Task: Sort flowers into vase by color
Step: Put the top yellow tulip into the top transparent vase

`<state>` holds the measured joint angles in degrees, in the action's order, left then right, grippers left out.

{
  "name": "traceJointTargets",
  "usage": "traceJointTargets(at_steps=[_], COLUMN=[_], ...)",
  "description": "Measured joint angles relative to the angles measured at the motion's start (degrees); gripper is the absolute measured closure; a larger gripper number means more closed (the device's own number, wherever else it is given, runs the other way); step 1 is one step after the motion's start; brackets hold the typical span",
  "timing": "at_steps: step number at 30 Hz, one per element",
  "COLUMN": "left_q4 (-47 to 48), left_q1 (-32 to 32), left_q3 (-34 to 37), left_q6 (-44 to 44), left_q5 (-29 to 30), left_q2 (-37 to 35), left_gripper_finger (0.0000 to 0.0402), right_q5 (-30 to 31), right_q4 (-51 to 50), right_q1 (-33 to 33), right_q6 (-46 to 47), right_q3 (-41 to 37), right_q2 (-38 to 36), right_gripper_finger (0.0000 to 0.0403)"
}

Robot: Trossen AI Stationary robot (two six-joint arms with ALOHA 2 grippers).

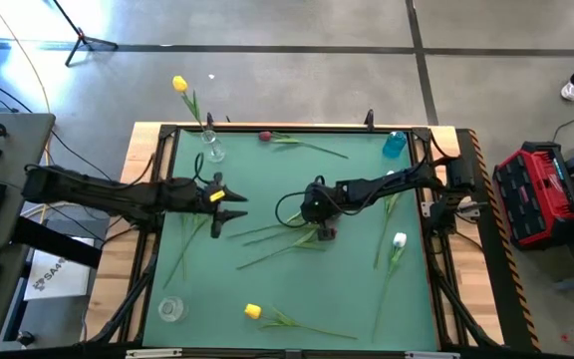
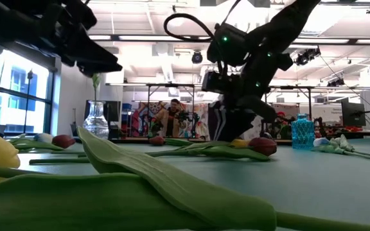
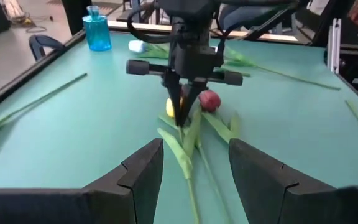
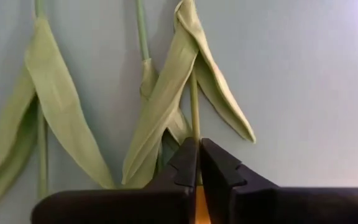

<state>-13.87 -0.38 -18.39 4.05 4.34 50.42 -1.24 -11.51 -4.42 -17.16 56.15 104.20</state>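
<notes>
Two grippers we see | right gripper (image 4: 199, 163) at desk (image 1: 367, 299) centre, fingers pinched on yellow tulip's stem (image 4: 194, 112) | left gripper (image 3: 194, 165) partly open, empty, toward left edge.

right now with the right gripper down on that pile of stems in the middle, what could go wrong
1. The right gripper is shut on a stem among overlapping leaves, beside a yellow head and a dark red head; lifting may drag up a neighbouring flower.
2. The grip looks close to the flower head, so the long stem could swing and miss a narrow vase neck such as the clear vase.
3. The left gripper hovers open close by; the arms could collide.
</notes>
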Motion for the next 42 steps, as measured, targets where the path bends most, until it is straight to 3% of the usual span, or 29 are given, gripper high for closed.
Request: traceJointTargets(at_steps=[6, 14, 21, 27, 37, 42], left_q4=[-6.15, -6.79, -5.43, 3.19, 5.56, 5.98], left_q1=[-0.57, -0.56, -0.55, -0.55, -0.33, -0.33], left_q3=[-0.04, -3.6, -8.34, -11.65, -12.13, -12.13], left_q6=[1.7, 1.86, 1.23, 1.79, 1.84, 1.89], left_q5=[-0.03, -0.16, -5.15, -3.77, -1.72, -4.3], left_q2=[5.34, 14.65, 22.5, 24.03, 24.08, 24.08], left_gripper_finger=[0.0229, 0.0229, 0.0229, 0.0229, 0.0229, 0.0229], right_q5=[4.58, 4.73, 6.74, 7.24, 7.24, 7.07], right_q4=[-9.83, -20.4, -26.68, -29.39, -29.41, -28.91], right_q1=[1.42, 3.68, 4.24, 4.2, 4.85, 5.29], right_q6=[-2.68, -5.82, -7.74, -8.29, -8.33, -8.38], right_q3=[6.35, 17.65, 25.18, 27.97, 27.96, 27.94], right_q2=[0.0, 0.0, 0.0, -0.02, -0.02, -0.02], right_gripper_finger=[0.0402, 0.0402, 0.0402, 0.0402, 0.0403, 0.0403])
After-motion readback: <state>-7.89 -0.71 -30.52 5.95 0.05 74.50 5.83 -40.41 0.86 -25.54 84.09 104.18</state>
